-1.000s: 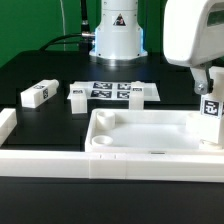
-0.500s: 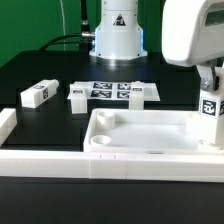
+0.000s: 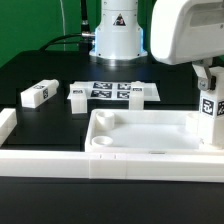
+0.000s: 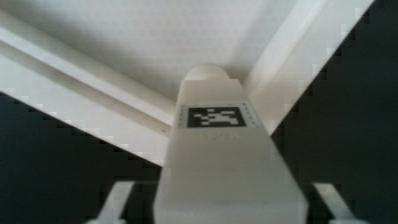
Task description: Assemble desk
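Observation:
The white desk top (image 3: 140, 152) lies at the front of the exterior view, rim up. One white tagged leg (image 3: 207, 108) stands upright at its corner on the exterior view's right. My gripper (image 3: 204, 84) is over that leg. In the wrist view the leg (image 4: 217, 120) runs between my fingers, with the desk top's rim (image 4: 107, 75) beyond it. My gripper (image 4: 222, 203) is closed on the leg. Loose legs (image 3: 35, 94) (image 3: 78, 94) (image 3: 146, 92) lie on the black table behind.
The marker board (image 3: 112, 90) lies behind the desk top, between two loose legs. White border rails run along the front (image 3: 50, 163) and the exterior view's left (image 3: 7, 125). The robot base (image 3: 118, 35) stands at the back.
My wrist housing has turned above the leg. The leg and desk top have stayed in place.

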